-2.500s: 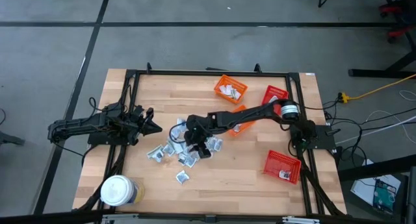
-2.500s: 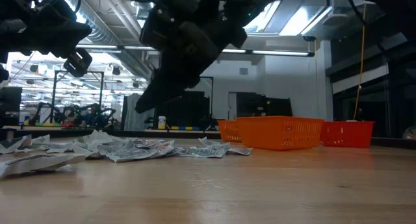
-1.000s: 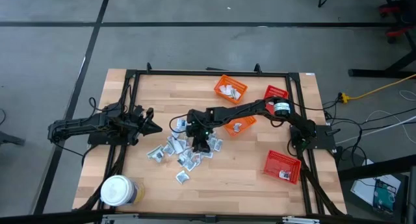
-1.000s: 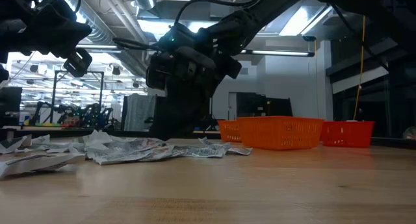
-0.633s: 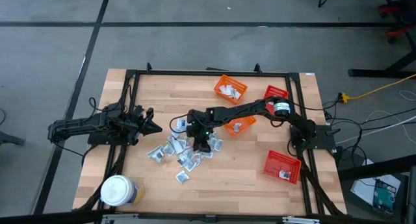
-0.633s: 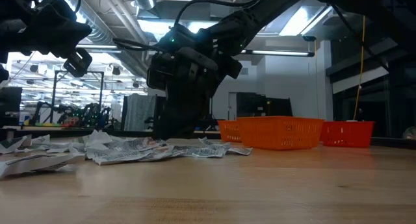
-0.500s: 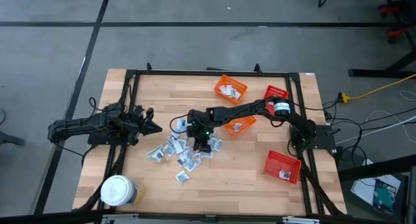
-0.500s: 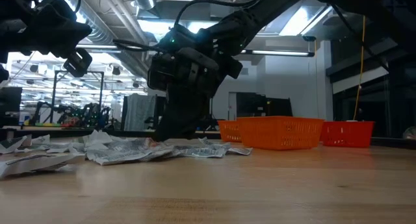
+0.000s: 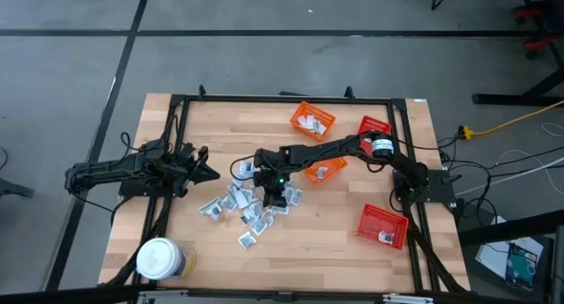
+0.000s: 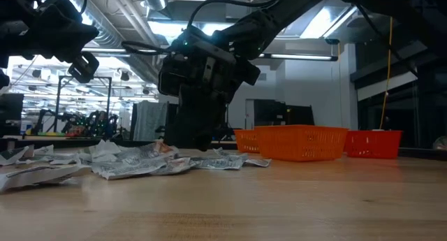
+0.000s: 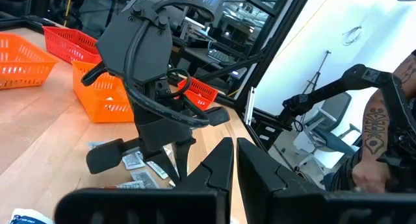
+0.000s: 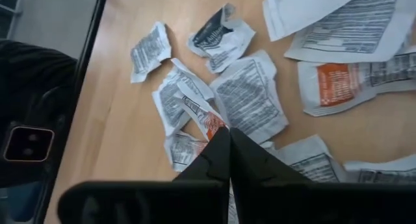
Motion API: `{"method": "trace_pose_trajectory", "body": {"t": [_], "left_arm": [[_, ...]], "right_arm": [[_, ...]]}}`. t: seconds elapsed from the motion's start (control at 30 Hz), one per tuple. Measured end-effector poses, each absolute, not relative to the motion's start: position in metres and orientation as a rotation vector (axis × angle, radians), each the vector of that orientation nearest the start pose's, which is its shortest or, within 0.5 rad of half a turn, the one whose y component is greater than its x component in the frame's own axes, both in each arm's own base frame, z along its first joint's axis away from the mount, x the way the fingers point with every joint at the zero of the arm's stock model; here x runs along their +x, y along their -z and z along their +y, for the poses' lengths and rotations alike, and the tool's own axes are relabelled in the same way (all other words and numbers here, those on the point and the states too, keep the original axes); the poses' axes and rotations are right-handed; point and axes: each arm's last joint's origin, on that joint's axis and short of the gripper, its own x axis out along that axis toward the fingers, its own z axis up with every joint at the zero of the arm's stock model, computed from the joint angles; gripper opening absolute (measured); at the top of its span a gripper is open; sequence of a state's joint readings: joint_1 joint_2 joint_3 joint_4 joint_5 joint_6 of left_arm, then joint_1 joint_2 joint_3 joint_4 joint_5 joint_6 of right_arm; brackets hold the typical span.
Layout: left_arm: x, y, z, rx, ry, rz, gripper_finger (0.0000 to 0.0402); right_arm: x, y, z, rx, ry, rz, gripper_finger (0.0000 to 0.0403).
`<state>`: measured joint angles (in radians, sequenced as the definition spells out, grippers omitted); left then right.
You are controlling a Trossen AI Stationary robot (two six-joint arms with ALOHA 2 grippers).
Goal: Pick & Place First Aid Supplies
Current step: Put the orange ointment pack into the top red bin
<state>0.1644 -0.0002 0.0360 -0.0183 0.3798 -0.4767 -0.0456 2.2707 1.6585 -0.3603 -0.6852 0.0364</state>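
the counter (image 9: 335, 242) is smooth pale wood; the packets (image 12: 247, 97) look like crinkly paper; the baskets (image 9: 313, 122) are plastic mesh.

Beneath the right gripper (image 12: 229, 134), whose fingertips meet, the lower part of a sachet (image 12: 201, 117) with orange print is hidden, so actual pinching cannot be told. Sachets (image 12: 351, 19) beyond the fingers are cut off by the picture's edge. In the high view, the packets in the orange basket (image 9: 313, 122) are too small to tell apart.
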Motion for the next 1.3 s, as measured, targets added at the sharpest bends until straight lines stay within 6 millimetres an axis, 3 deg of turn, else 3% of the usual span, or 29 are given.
{"method": "trace_pose_trajectory", "body": {"t": [0.23,0.47,0.77,0.97,1.3], "left_arm": [[0.094,-0.174,0.005,-0.47,0.215,0.034,0.0016],[0.094,-0.174,0.005,-0.47,0.215,0.034,0.0015],[0.094,-0.174,0.005,-0.47,0.215,0.034,0.0015],[0.094,-0.174,0.005,-0.47,0.215,0.034,0.0015],[0.094,-0.174,0.005,-0.47,0.215,0.034,0.0016]], "right_arm": [[0.474,-0.152,-0.005,0.405,-0.578,0.921,0.0002],[0.467,-0.186,-0.005,0.381,-0.584,0.866,0.0002],[0.448,-0.214,-0.015,0.323,-0.604,0.895,0.0001],[0.432,-0.225,-0.033,0.306,-0.599,0.943,0.0001],[0.405,-0.249,-0.083,0.314,-0.51,0.931,0.0001]]}}
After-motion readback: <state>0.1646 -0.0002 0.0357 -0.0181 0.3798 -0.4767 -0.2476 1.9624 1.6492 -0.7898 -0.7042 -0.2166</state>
